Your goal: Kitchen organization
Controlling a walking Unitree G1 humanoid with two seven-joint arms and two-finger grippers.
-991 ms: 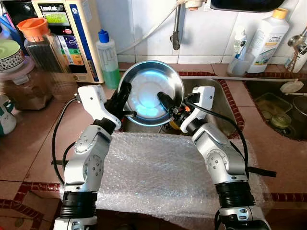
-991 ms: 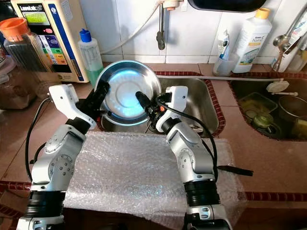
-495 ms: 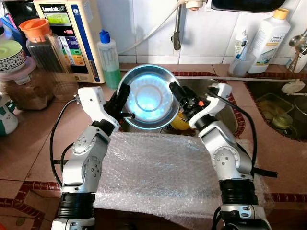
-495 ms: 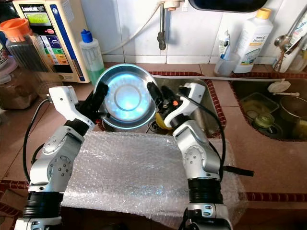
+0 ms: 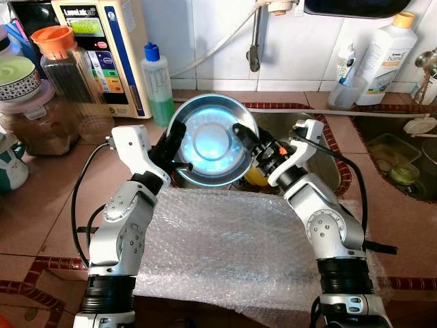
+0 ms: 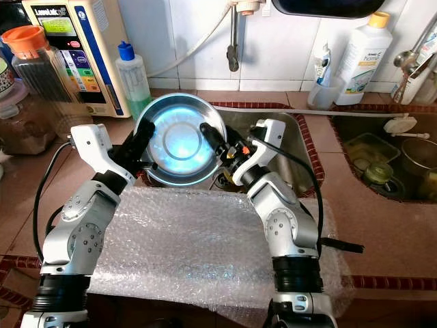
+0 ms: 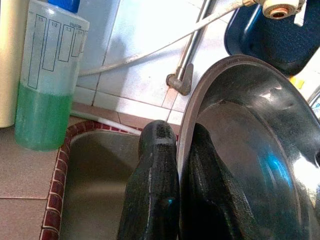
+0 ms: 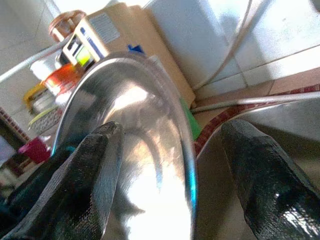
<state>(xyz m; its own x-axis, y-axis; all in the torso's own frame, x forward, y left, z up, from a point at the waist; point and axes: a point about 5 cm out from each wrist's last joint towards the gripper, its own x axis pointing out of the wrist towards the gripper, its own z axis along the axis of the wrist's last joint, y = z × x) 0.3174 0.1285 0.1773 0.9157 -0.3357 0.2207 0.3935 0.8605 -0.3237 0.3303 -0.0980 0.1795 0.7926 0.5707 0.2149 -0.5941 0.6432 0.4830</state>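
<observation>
Bowl (image 5: 212, 139) is at frame centre, tilted up on edge over the sink (image 5: 321, 140), inside facing the camera. Left gripper (image 5: 173, 145) is clamped on its left rim; the left wrist view shows one finger (image 7: 152, 190) behind the rim and one inside. Right gripper (image 5: 247, 139) is at the right rim; the right wrist view shows its fingers (image 8: 97, 165) spread wide, straddling the rim without gripping. Head views add bubble wrap (image 5: 232, 239) on the counter below and a green bottle (image 5: 156, 80) upper left. Both arms are bent, forearms angled inward toward the bowl.
</observation>
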